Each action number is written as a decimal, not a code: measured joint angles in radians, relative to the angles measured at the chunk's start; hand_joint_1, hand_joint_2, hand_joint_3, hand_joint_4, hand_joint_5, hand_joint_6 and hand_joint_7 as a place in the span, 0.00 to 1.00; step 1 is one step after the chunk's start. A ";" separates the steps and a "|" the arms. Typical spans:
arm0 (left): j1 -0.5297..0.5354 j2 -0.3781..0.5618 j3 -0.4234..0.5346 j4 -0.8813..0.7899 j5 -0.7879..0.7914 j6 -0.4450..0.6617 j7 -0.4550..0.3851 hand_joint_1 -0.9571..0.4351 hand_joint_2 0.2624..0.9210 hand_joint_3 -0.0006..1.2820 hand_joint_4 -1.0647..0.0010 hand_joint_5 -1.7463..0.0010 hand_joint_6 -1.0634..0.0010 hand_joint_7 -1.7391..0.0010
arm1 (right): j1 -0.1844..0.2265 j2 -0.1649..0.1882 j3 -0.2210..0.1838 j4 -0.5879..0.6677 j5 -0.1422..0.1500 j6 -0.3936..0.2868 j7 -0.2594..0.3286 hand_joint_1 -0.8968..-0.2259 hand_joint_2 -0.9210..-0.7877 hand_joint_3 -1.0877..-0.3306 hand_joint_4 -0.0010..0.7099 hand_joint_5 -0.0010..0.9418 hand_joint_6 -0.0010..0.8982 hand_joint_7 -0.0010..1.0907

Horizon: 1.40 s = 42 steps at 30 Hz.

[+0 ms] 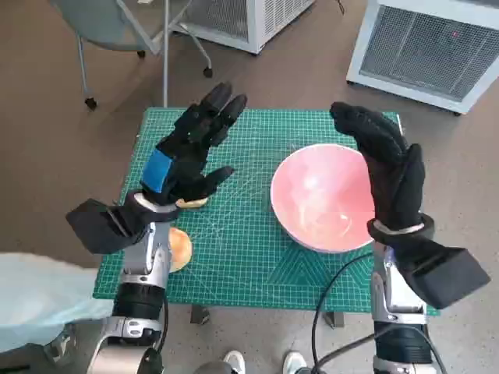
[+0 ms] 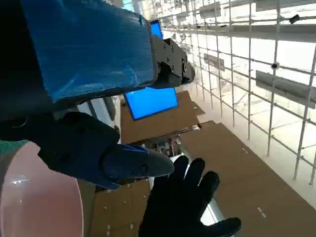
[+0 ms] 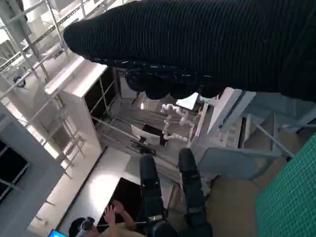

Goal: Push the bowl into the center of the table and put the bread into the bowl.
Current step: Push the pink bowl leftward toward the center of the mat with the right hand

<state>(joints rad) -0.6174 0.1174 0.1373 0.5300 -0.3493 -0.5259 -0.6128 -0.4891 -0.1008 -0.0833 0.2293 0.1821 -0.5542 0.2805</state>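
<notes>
The head camera looks steeply down from above the robot's shoulders, taking in the whole green cutting mat (image 1: 234,257) with floor around it. The left wrist camera sits close behind the left hand (image 2: 84,74), whose blue tape crowds the frame's upper left; it faces out across the room, tilted. The right wrist camera rides just behind the right hand (image 3: 197,44), a dark band along the top, aimed at shelving. Only the left wrist view catches the opposite hand; the pink bowl (image 1: 323,199) shows at the left wrist frame's lower left.
</notes>
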 measured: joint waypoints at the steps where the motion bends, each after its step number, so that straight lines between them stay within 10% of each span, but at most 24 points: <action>1: 0.000 0.000 0.000 0.000 0.000 0.000 -0.001 0.31 1.00 0.21 0.80 1.00 0.73 0.98 | 0.000 0.000 0.000 -0.001 0.000 0.000 -0.001 0.30 0.00 0.47 0.26 0.00 0.00 0.48; 42: -0.007 0.003 0.031 0.053 -0.004 -0.019 -0.007 0.30 1.00 0.20 0.79 1.00 0.72 0.98 | -0.001 -0.041 -0.079 0.097 0.044 -0.059 0.015 0.29 0.00 0.45 0.26 0.00 0.00 0.47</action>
<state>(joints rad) -0.6247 0.1200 0.1685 0.5832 -0.3535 -0.5451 -0.6203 -0.4896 -0.1417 -0.1620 0.3260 0.2264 -0.6134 0.2956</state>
